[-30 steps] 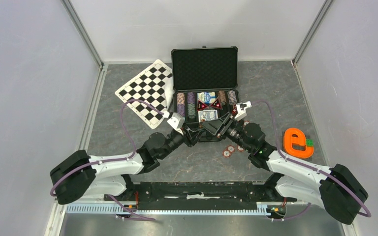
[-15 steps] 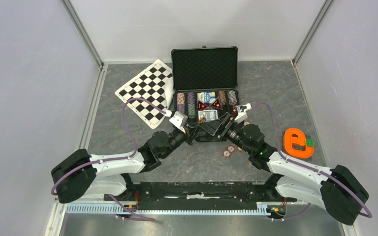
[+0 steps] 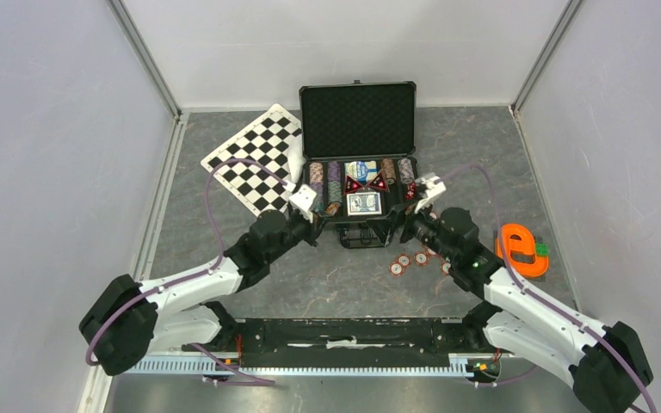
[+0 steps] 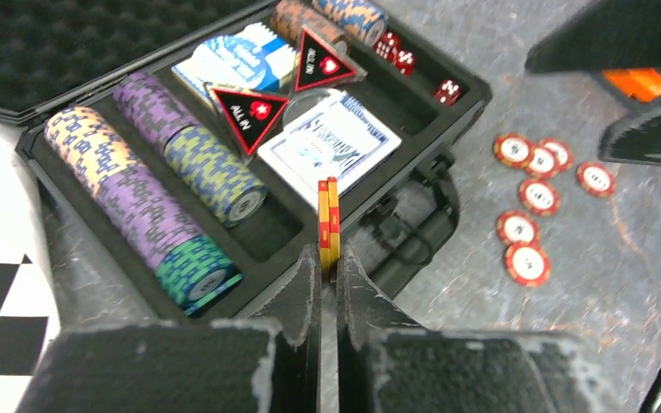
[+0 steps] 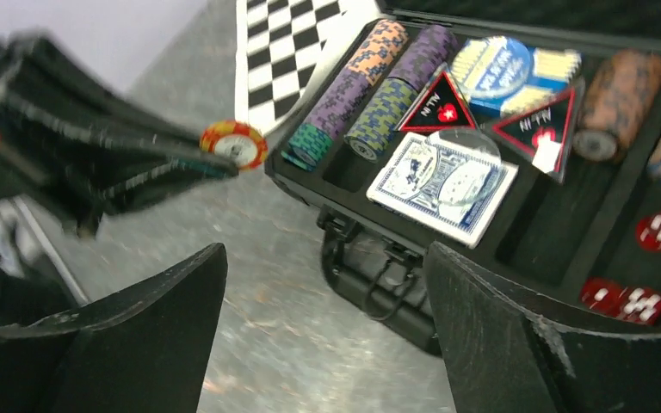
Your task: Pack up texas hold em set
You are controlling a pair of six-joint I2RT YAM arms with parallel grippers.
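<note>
Overhead, the black case (image 3: 358, 119) sits open at centre frame, lid raised and tray filled. Both arms are at its near edge, apart, with the handle in view between them. Their dark tips merge with the case front, so no grip can be judged from above. Some loose chips (image 3: 406, 260) lie on the desk (image 3: 327, 284) just below and right of the case, their markings too small to read. A checkered board (image 3: 254, 159) lies at upper left, an orange object (image 3: 521, 249) at right.

From the left wrist, the left jaws are pressed together on a pair of yellow-and-red chips (image 4: 329, 225), held on edge near the case's front wall. The triangular buttons (image 4: 248, 114) read "ALL IN". Print on the card deck (image 4: 336, 146) is illegible. The right jaws are cut off at upper right.

From the right wrist, the right jaws stand spread wide along the bottom, nothing between them. The left jaws are a blur at left. The case is cropped at top and right, and the red dice (image 5: 628, 301) are partly hidden.
</note>
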